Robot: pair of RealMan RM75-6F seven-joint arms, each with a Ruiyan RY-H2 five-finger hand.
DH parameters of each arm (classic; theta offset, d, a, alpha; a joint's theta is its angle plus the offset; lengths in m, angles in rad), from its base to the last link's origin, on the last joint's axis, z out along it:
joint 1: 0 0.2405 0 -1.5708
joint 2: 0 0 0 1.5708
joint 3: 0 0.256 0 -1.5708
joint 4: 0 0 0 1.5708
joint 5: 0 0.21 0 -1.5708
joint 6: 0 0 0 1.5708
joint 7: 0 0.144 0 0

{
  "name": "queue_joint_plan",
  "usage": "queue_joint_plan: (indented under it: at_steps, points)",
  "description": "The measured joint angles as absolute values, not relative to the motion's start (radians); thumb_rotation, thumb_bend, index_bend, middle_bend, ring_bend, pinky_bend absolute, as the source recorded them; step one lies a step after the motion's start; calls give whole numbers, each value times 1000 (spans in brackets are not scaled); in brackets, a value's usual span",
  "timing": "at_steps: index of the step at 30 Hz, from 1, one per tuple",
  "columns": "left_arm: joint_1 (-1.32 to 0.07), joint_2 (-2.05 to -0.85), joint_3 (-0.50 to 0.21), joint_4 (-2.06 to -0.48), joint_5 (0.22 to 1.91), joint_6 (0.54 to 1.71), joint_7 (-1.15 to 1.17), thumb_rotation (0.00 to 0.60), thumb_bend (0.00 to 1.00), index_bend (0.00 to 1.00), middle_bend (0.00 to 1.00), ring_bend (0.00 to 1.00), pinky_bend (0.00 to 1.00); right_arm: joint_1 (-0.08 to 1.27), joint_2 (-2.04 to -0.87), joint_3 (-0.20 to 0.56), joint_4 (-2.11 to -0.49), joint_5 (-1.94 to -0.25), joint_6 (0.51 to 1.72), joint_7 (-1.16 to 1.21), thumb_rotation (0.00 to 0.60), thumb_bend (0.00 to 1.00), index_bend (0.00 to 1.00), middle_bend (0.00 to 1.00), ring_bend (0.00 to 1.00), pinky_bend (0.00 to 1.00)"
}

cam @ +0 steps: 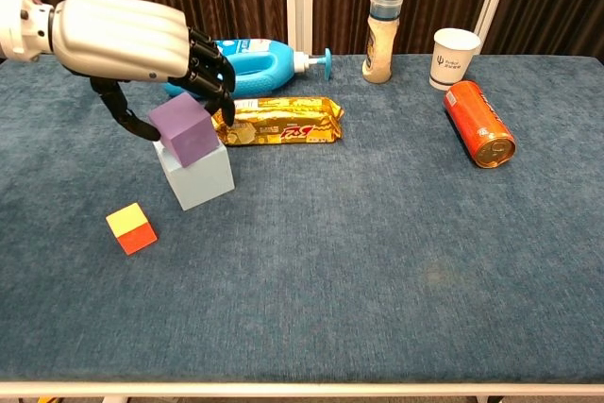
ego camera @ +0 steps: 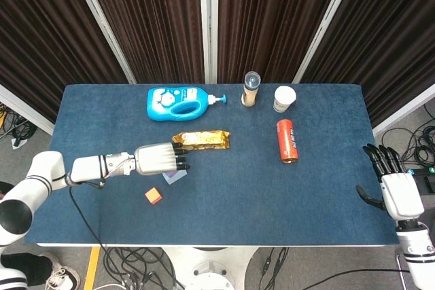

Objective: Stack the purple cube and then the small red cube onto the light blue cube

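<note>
In the chest view the purple cube (cam: 184, 129) sits tilted on top of the light blue cube (cam: 200, 180). My left hand (cam: 127, 40) arches over it from the left, fingers and thumb around the purple cube, still holding it. From the head view the left hand (ego camera: 159, 159) hides the purple cube, and only a corner of the light blue cube (ego camera: 176, 176) shows. The small red cube (cam: 131, 227), with a yellow top, lies on the table left of and nearer than the stack; it is also seen as the red cube (ego camera: 153, 195). My right hand (ego camera: 397, 185) hangs open off the table's right edge.
A gold snack packet (cam: 281, 121) lies just right of and behind the stack. Farther back are a blue detergent bottle (cam: 255, 60), a tall capped bottle (cam: 381, 35), a paper cup (cam: 454, 58) and an orange can (cam: 479, 124) on its side.
</note>
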State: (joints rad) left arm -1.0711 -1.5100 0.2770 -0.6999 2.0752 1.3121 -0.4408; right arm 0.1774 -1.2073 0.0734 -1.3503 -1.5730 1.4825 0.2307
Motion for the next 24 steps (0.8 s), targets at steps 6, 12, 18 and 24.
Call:
queue_joint_plan:
  at_steps: [6, 12, 18, 24]
  points:
    - [-1071, -1524, 287, -674, 2071, 1325, -458, 600, 259, 351, 541, 270, 319, 182, -1208, 75, -1353, -1565, 1471, 220, 600, 197, 21, 71, 0, 0]
    - [-1069, -1538, 290, -652, 2062, 1332, -464, 600, 260, 351, 539, 270, 319, 185, -1208, 77, -1357, -1559, 1465, 215, 600, 197, 21, 71, 0, 0]
    - [-1074, -1548, 294, -624, 2059, 1339, -470, 600, 260, 351, 539, 270, 319, 187, -1207, 78, -1356, -1554, 1458, 217, 600, 197, 21, 72, 0, 0]
    - [-1085, -1550, 311, -613, 2065, 1337, -481, 600, 259, 351, 539, 270, 319, 189, -1209, 78, -1354, -1551, 1455, 214, 600, 197, 21, 72, 0, 0]
